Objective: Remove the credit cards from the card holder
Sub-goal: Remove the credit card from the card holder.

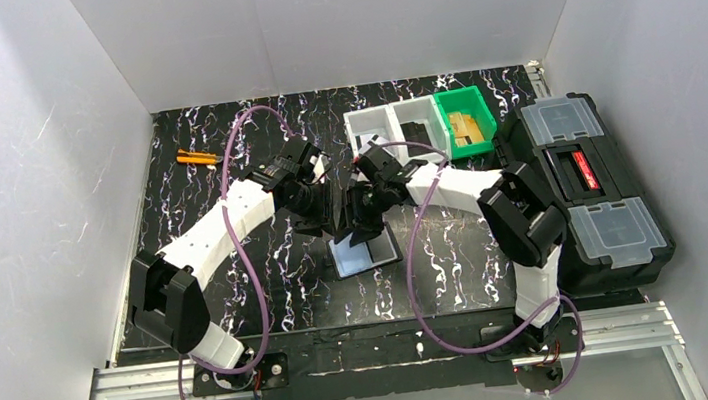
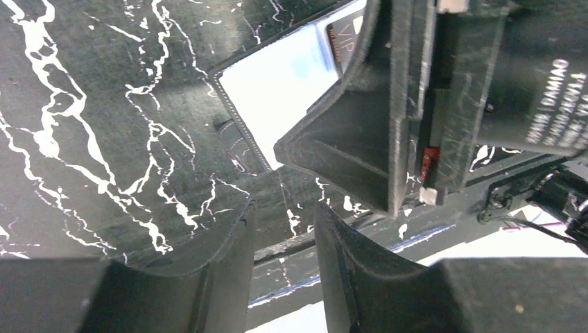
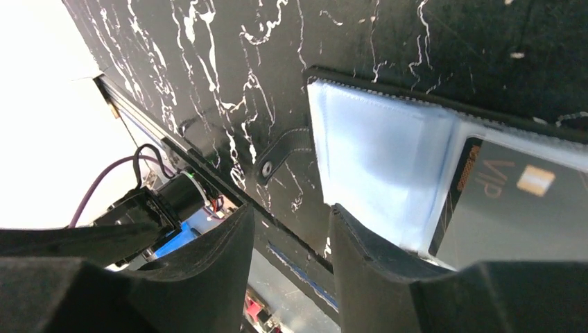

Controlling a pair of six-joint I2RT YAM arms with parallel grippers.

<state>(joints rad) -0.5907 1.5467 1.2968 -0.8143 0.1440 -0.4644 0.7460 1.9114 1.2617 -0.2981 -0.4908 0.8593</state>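
The card holder (image 1: 368, 254) lies open and flat on the black marbled table, its pale blue plastic sleeves facing up (image 3: 374, 149). A dark credit card (image 3: 516, 201) with "VIP" lettering and a gold chip sits inside a sleeve; its corner also shows in the left wrist view (image 2: 344, 38). My right gripper (image 3: 291, 225) hovers open at the holder's back edge, one finger (image 3: 367, 250) beside the sleeve's edge, nothing between the fingers. My left gripper (image 2: 284, 229) is open and empty just left of the holder (image 2: 274, 87). In the top view both grippers (image 1: 329, 213) (image 1: 365, 227) meet above it.
A large black toolbox (image 1: 592, 183) with clear lids stands at the right. At the back are white bins (image 1: 390, 125) and a green bin (image 1: 467, 122) holding tan blocks. An orange object (image 1: 194, 159) lies far back left. The holder's snap strap (image 3: 274, 161) lies on the table.
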